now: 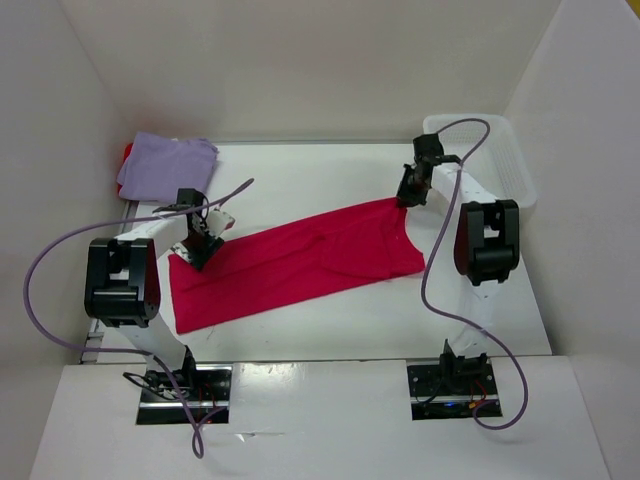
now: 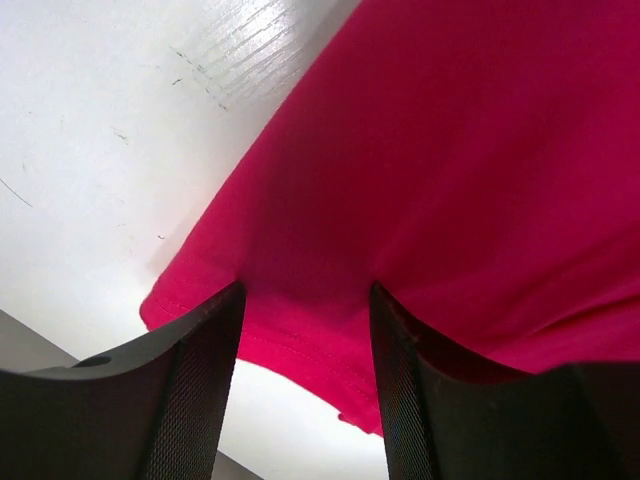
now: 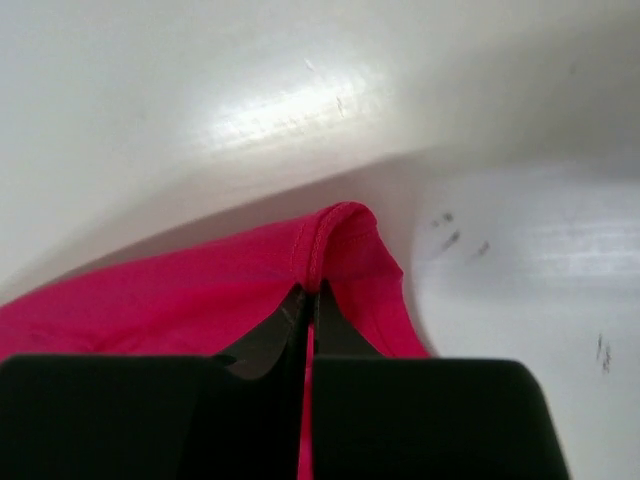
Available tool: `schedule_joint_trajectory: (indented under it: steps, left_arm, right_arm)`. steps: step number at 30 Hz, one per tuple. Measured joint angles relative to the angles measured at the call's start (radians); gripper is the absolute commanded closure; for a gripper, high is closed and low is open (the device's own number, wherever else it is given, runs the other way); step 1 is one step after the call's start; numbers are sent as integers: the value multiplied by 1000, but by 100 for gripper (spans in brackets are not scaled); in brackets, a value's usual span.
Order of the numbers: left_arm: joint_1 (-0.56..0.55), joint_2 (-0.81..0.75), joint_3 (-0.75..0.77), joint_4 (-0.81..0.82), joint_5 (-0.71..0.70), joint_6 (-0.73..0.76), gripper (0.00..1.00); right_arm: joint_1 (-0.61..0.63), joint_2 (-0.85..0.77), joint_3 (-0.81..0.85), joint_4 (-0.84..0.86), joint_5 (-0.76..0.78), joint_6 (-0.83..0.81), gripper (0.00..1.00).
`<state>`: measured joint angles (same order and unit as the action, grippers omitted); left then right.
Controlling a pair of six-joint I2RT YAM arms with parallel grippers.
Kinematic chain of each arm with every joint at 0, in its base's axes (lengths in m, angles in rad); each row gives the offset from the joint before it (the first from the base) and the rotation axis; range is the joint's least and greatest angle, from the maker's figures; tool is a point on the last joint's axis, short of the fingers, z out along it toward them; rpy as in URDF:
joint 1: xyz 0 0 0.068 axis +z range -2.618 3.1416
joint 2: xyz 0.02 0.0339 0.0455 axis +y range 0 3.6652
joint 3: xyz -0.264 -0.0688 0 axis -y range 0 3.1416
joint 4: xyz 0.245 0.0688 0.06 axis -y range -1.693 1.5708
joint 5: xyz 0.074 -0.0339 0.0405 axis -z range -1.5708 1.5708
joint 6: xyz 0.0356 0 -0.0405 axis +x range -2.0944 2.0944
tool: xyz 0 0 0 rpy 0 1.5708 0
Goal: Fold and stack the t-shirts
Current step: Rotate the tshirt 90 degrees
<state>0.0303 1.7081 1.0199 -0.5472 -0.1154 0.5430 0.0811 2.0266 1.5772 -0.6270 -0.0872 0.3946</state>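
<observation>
You had one shirt in work at this moment. The crimson shirt (image 1: 300,262) lay folded lengthwise in a long band on the table (image 1: 300,170), running from the left tool (image 1: 200,245) to the right tool (image 1: 408,192). The right tool was clenched on a seamed edge of that shirt. The left tool stood released, its fingers apart astride the hem and gripping nothing. Beyond the left tool lay the lavender shirt (image 1: 165,165), with the red shirt (image 1: 128,152) showing at its edge; whether either was folded could not be told. By this evidence, folding the crimson shirt further and stacking it remained. Only the overhead view showed all three shirts. Only the wrist views showed the pinched cloth and the open gap.
</observation>
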Motion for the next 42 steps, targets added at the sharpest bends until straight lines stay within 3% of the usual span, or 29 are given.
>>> schedule_joint_trajectory:
  steps: [3, 4, 5, 8, 18, 28, 31, 39, 41, 42]
  left_arm:
    - [2, 4, 1, 2, 0, 5, 40]
    - [3, 5, 1, 2, 0, 5, 41]
    - [5, 6, 1, 2, 0, 5, 41]
    - [14, 17, 8, 1, -6, 5, 42]
    - [54, 17, 33, -32, 13, 2, 40]
    - [61, -17, 116, -105, 37, -23, 37]
    - [61, -21, 124, -104, 19, -25, 37]
    - [85, -16, 124, -103, -39, -26, 37]
    - [103, -16, 123, -104, -45, -26, 37]
    - [111, -16, 122, -103, -49, -26, 37]
  right_arm:
    - [0, 50, 86, 2, -14, 0, 98]
    - [0, 74, 114, 3, -23, 0, 78]
    - [0, 100, 146, 0, -31, 0, 67]
    - [-1, 177, 233, 1, -51, -10, 51]
    - [39, 187, 311, 1, -11, -62, 52]
    - [78, -153, -123, -16, 53, -71, 55]
    - [78, -144, -163, -6, 34, -71, 61]
    - [94, -55, -172, 3, -56, -71, 63]
    - [110, -51, -179, 10, -73, -71, 70]
    - [118, -49, -182, 10, -81, -71, 80]
